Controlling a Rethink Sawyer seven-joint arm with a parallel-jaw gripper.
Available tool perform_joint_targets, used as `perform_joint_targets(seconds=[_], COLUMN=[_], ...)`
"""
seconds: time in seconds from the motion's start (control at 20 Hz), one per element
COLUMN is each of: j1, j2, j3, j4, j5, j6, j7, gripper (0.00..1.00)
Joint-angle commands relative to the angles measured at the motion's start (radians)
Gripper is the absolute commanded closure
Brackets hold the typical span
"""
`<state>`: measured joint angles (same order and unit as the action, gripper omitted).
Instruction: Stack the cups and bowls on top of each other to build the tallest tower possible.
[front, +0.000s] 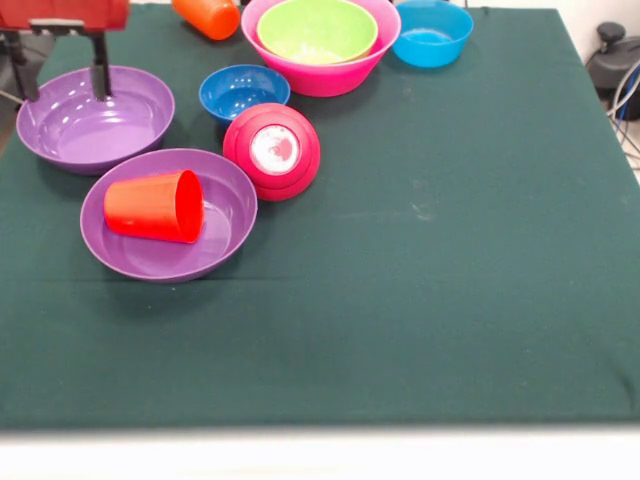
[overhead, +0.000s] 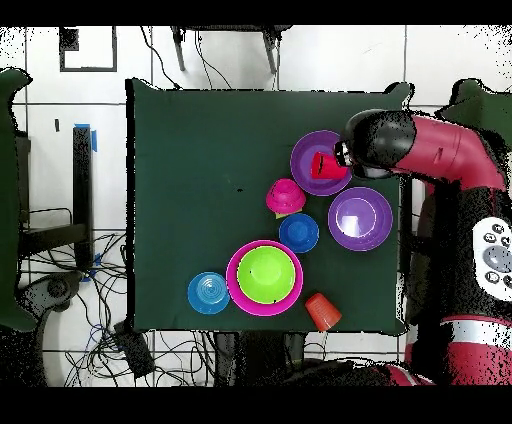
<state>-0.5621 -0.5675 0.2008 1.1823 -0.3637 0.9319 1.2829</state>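
My gripper (front: 65, 92) hangs open and empty over the edge of the near purple bowl at the left. A red cup (front: 155, 206) lies on its side in the near purple bowl (front: 225, 215). A small crimson bowl (front: 272, 150) is tipped with its base towards the camera, touching that bowl. A dark blue bowl (front: 243, 92) sits behind it. A lime green bowl (front: 316, 28) nests in the pink bowl (front: 325, 75). A light blue bowl (front: 432, 32) and an orange cup (front: 207, 15) on its side are at the far edge. No yellow cup or tower shows.
In the overhead view the red and black arm (overhead: 440, 150) reaches in from the right over the purple bowl with the red cup (overhead: 325, 165). The green tablecloth (front: 430, 280) stretches to the right and front. Cables lie on the floor around the table.
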Motion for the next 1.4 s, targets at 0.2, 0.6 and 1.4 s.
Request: perform_joint_targets(seconds=[0.2,0.6,1.4], j1=[0.023,0.012,0.031], j2=[0.092,0.1,0.111], j3=[0.133,0.131,0.13], j4=[0.098,0.121,0.12], j5=[-0.124,-0.175,-0.194], j6=[-0.095,-0.128,-0.138], j7=[-0.228,-0.217,-0.158], gripper=[0.0,0.0,0.0])
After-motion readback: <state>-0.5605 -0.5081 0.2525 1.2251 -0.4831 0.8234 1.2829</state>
